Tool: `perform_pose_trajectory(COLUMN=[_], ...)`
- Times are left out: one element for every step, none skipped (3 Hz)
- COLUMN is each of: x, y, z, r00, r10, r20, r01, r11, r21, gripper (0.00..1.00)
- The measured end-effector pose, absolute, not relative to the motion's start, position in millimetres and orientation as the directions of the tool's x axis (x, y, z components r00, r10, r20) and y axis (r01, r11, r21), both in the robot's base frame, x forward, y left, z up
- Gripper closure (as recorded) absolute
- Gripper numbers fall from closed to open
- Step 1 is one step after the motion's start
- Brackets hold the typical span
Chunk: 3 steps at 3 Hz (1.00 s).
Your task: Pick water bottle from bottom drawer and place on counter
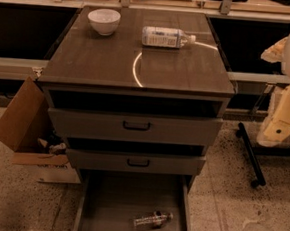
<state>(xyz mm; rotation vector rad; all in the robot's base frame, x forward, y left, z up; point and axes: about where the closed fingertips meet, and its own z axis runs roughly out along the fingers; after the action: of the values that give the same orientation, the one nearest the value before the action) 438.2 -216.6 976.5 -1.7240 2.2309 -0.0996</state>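
The water bottle is small, clear and ribbed. It lies on its side on the floor of the open bottom drawer, toward the front right. The counter is the glossy dark brown top of the grey cabinet. My gripper is the pale cream part of my arm at the right edge of the camera view. It hangs beside the cabinet above the height of the counter top, well above and to the right of the water bottle, touching nothing.
A white bowl and a bigger clear bottle with a white label sit at the back of the counter. Two upper drawers stand slightly open. A cardboard box leans at the cabinet's left. A black bar lies on the floor at the right.
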Motion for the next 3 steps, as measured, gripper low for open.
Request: perform_pose_trajectory(x=[438.3, 436.1, 420.2], y=[-215.8, -204.8, -165.2], z=[977.0, 955.8, 872.9], r00=[-0.219, -0.199, -0.164], r10=[-0.953, -0.942, -0.866], r20=[-0.210, -0.271, -0.473], r01=[-0.930, -0.936, -0.957], r11=[0.269, 0.265, 0.255], r21=[-0.251, -0.232, -0.136], gripper=[0.00, 0.00, 0.00])
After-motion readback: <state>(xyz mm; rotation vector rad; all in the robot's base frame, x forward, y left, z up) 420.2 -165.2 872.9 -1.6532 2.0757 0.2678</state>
